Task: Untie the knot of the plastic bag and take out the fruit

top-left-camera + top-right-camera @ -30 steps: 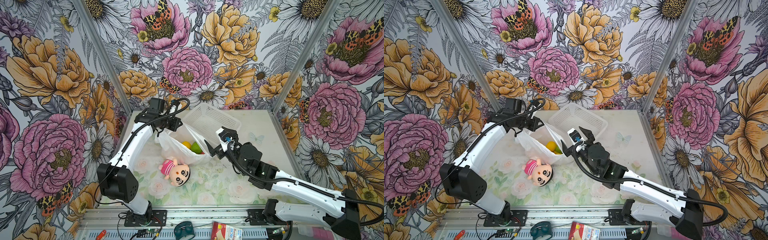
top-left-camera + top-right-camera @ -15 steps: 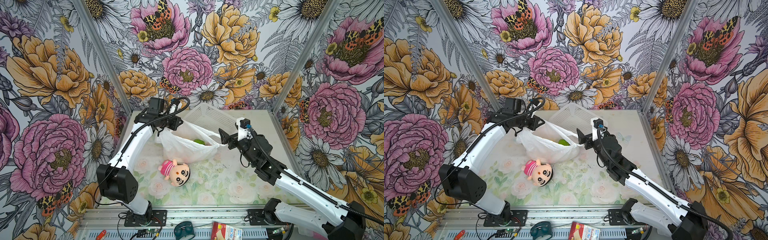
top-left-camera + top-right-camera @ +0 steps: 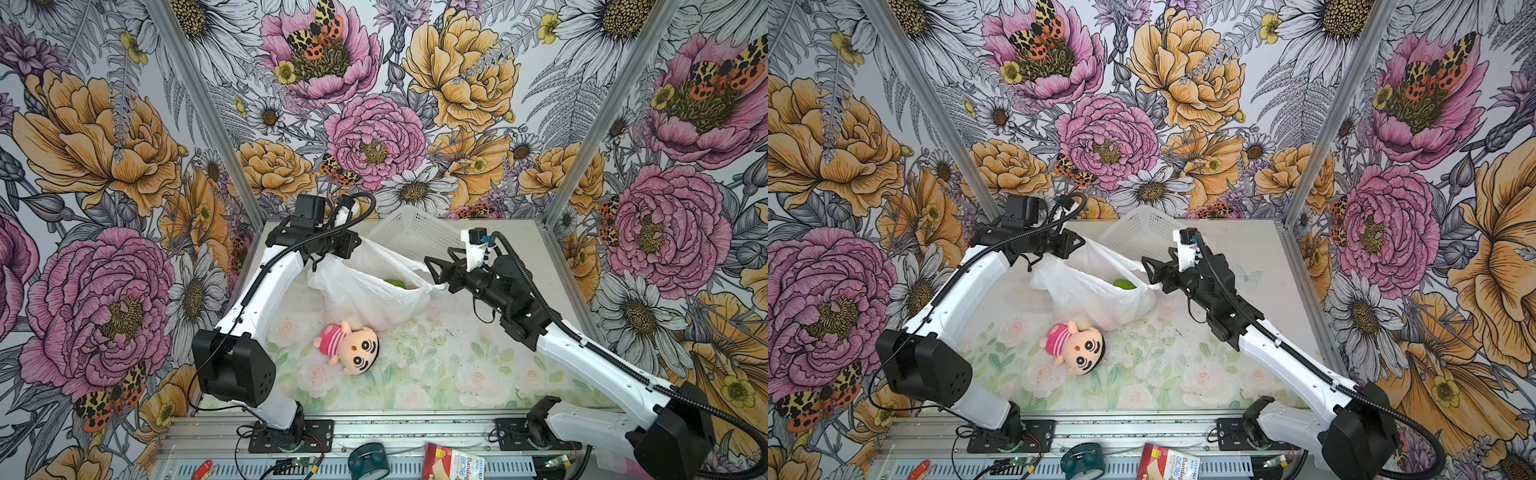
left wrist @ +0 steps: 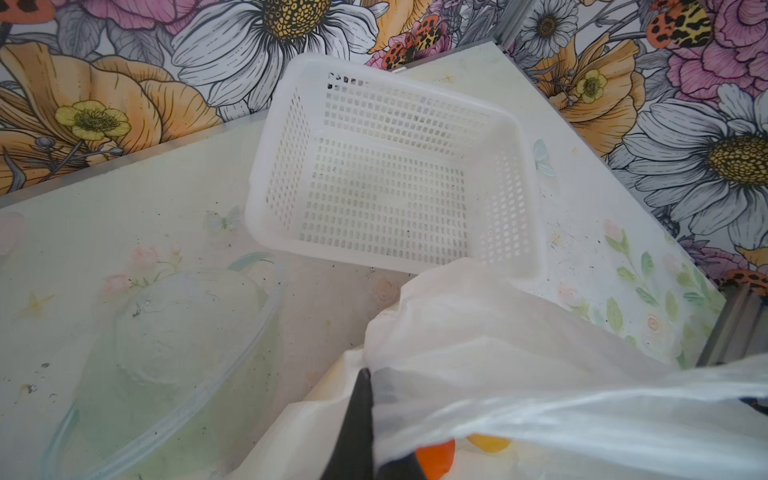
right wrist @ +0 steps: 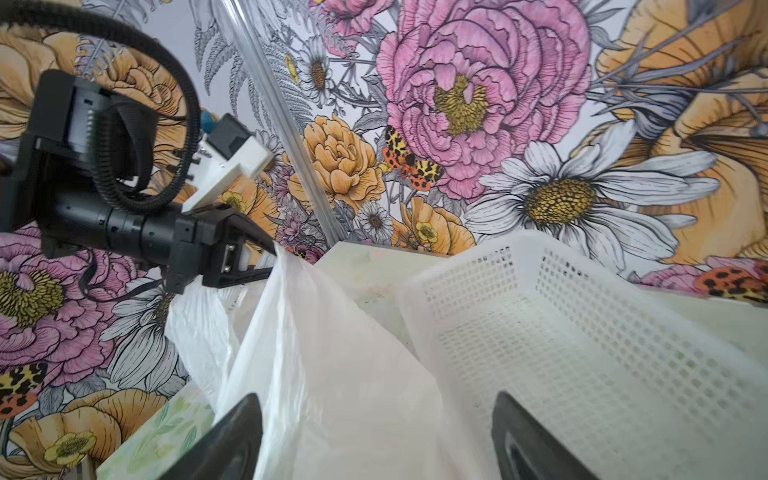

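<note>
The white plastic bag point(image 3: 374, 297) hangs stretched between my two grippers above the table, its mouth open. The knot is out of view. My left gripper point(image 3: 356, 243) is shut on the bag's far-left rim, as the right wrist view shows point(image 5: 272, 255). On the right, my right gripper point(image 3: 432, 272) is open, and the bag's rim runs to its fingers. In the right wrist view the film fills the gap between those fingers point(image 5: 249, 415). Of the fruit, a green one point(image 3: 395, 283) shows in the mouth. The left wrist view shows an orange one point(image 4: 436, 459) and a yellow one point(image 4: 488, 442).
A white perforated basket point(image 3: 415, 237) stands at the back, right behind the bag. A pink-striped plush doll point(image 3: 351, 347) lies in front of the bag. A clear plastic lid point(image 4: 166, 345) lies on the table to the basket's left. Flowered walls close three sides.
My right arm has moved sideways and its gripper now points left at the bag, whose rim is pulled taut to the right. The yellow fruit no longer shows from above. The left arm has not moved.
</note>
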